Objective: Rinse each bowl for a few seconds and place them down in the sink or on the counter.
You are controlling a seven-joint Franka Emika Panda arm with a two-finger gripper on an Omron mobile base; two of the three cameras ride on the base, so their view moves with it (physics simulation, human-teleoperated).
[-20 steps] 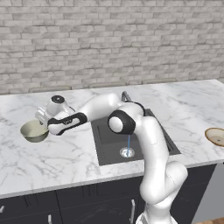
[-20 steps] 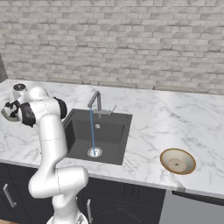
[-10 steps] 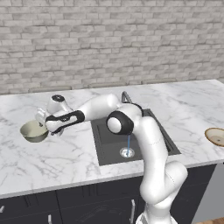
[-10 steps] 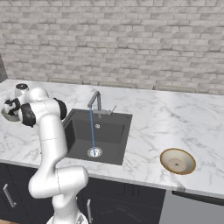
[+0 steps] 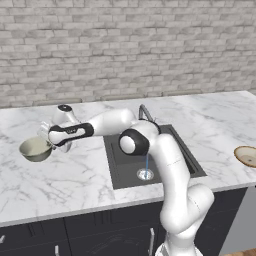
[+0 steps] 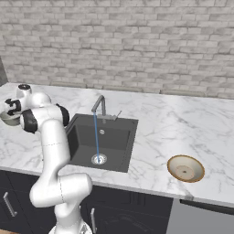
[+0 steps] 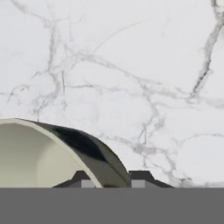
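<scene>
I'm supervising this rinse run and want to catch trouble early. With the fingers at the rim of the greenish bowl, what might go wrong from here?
1. The fingers straddle only the rim of the greenish bowl, so it may tip or slip when lifted.
2. Water is running into the sink; carrying the bowl there, it could knock the faucet.
3. The tan bowl sits near the counter edge.

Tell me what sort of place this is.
A home-style kitchen, rendered in simulation. The signs: a long white marble countertop with grey veins above dark cabinets, a dark grey recessed sink whose slim silver faucet is running, and a grey brick wall behind.
</scene>
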